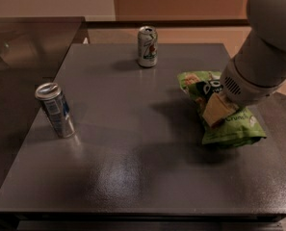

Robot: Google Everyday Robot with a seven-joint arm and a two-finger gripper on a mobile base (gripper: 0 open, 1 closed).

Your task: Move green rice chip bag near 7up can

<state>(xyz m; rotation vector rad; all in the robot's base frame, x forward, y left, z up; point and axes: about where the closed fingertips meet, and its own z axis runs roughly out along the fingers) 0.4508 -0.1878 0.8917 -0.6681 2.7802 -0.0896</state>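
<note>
The green rice chip bag (229,126) is partly raised off the right side of the dark table (133,167). The 7up can (147,46) stands upright at the table's far middle, well apart from the bag. My gripper (214,110) comes down from the big white arm at the right and sits on the middle of the bag. Its tan finger (217,111) pinches the bag's top surface. The arm hides part of the bag's right side.
A silver-and-blue can (56,109) stands upright near the table's left edge. A second dark counter (27,37) adjoins the table at the back left. Open tabletop lies between the bag and the 7up can.
</note>
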